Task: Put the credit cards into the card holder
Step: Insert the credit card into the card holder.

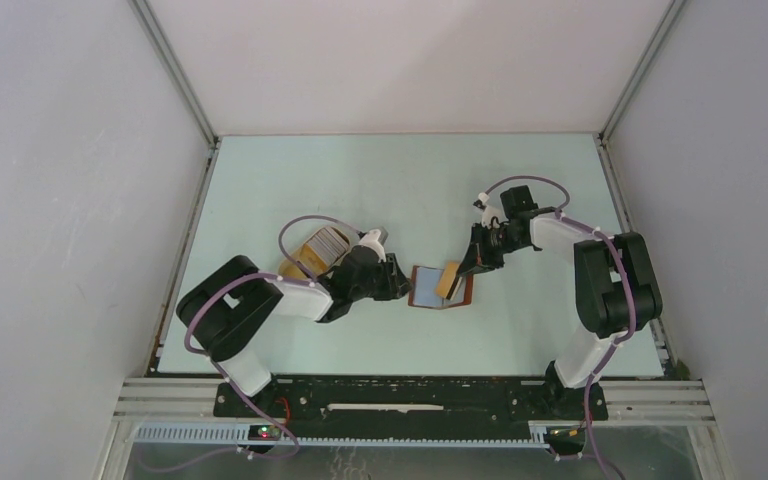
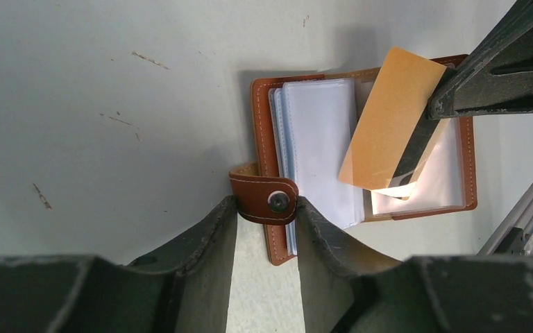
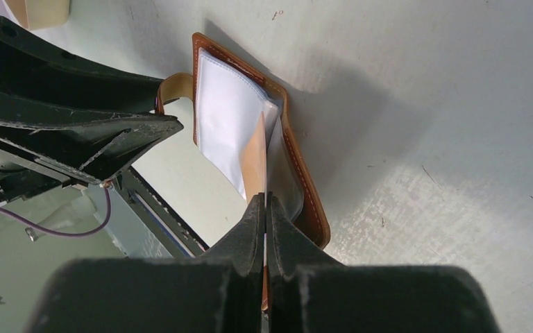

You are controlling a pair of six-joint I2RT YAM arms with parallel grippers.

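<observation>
Inserting card [image 2: 388, 118]: R pincer [image 3: 264, 205] clamped tight on it, tip at holder [image 2: 260, 125] pocket just ahead of jaws; L pincer [image 2: 264, 206] half apart, nipping tab [image 2: 253, 191]; next: align w/ slot, push in.

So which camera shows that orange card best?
The left wrist view: the orange card shows its broad face, tilted over the open card holder. The right wrist view sees it edge-on in the shut right claw; the top view shows only a small tan speck.
</observation>
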